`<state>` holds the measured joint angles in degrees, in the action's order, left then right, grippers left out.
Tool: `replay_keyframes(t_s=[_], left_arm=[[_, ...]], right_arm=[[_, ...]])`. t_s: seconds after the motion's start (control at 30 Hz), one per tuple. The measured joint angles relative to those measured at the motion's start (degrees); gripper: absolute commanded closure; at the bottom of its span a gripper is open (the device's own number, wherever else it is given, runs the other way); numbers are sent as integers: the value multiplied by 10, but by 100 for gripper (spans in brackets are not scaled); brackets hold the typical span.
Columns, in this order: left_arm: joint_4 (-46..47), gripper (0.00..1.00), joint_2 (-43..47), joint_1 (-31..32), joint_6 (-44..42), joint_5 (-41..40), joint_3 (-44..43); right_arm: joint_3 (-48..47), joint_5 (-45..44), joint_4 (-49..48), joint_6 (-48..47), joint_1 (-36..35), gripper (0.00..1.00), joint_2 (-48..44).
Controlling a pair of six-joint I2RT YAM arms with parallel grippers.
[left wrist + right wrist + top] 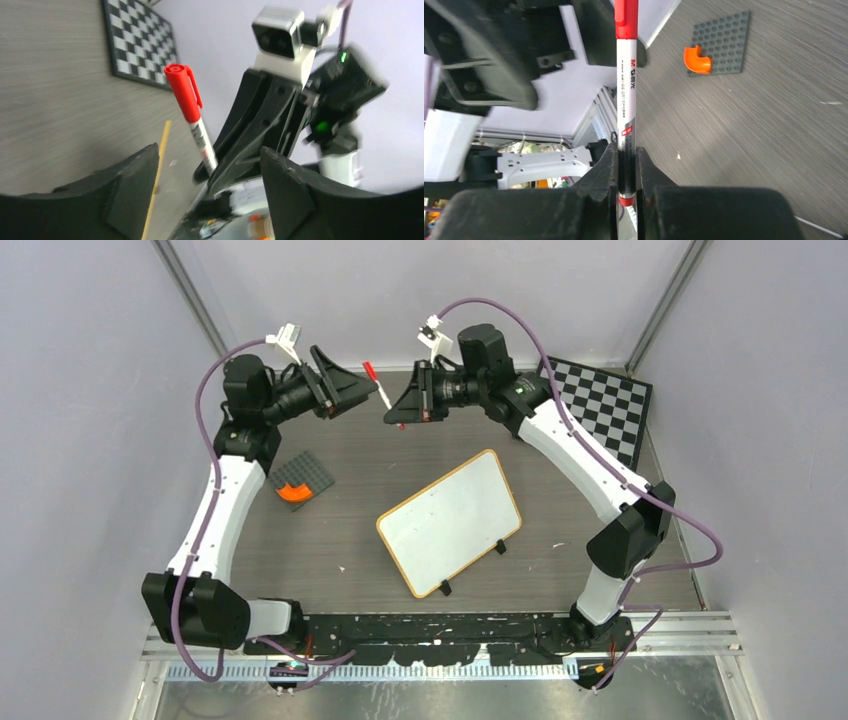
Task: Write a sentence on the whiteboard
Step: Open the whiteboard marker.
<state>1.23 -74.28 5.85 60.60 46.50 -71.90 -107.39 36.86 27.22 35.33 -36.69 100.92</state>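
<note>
Top external | whiteboard (450, 522) well apart from right tool (393, 416) | marker (378, 392) clamped

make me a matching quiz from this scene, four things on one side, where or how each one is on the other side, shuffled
Things:
1. marker
2. whiteboard
3. orange piece
4. checkered board

Place or state:
a. at the far right corner of the table
b. on the grey studded plate
c. clamped in the right gripper
d. flat in the middle of the table, no writing visible

Pairs: 1-c, 2-d, 3-b, 4-a
</note>
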Motion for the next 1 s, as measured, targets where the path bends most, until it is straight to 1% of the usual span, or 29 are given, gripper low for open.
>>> replay_keyframes(t_s=[0.07,0.1,0.17,0.27,0.37,0.43,0.5,0.57,0.63,0.7,0.77,0.87,0.97,1.0], left_arm=[[-61,9,0,-7,-67,35,-25],[-107,5,-1,-13,-114,52,-50],[-207,0,-7,-21,-227,82,-113],[-378,0,-25,-26,-417,125,-224],[-529,0,-45,-18,-583,158,-291],[-617,2,-60,2,-681,163,-309],[-674,8,-70,35,-746,159,-307],[-706,17,-71,75,-790,153,-293],[-719,26,-64,115,-822,148,-270],[-727,34,-54,147,-841,139,-252],[-731,41,-45,173,-860,131,-244],[-737,47,-37,197,-881,130,-244],[-746,58,-34,204,-898,130,-244],[-747,64,-34,204,-902,130,-244]], right_arm=[[5,8,31,-39,11,100,-9],[5,14,55,-65,15,100,-13],[5,26,102,-119,23,100,-25],[5,55,180,-205,29,100,-49],[5,100,253,-283,26,100,-71],[5,134,304,-333,23,100,-81],[1,161,350,-372,21,100,-84],[-1,180,393,-411,15,100,-84],[-1,192,434,-444,7,100,-84],[-1,198,465,-468,0,100,-84],[-1,202,490,-487,-8,100,-84],[-1,207,516,-506,-15,100,-84],[-1,210,542,-526,-19,100,-84],[-1,210,549,-530,-20,100,-84]])
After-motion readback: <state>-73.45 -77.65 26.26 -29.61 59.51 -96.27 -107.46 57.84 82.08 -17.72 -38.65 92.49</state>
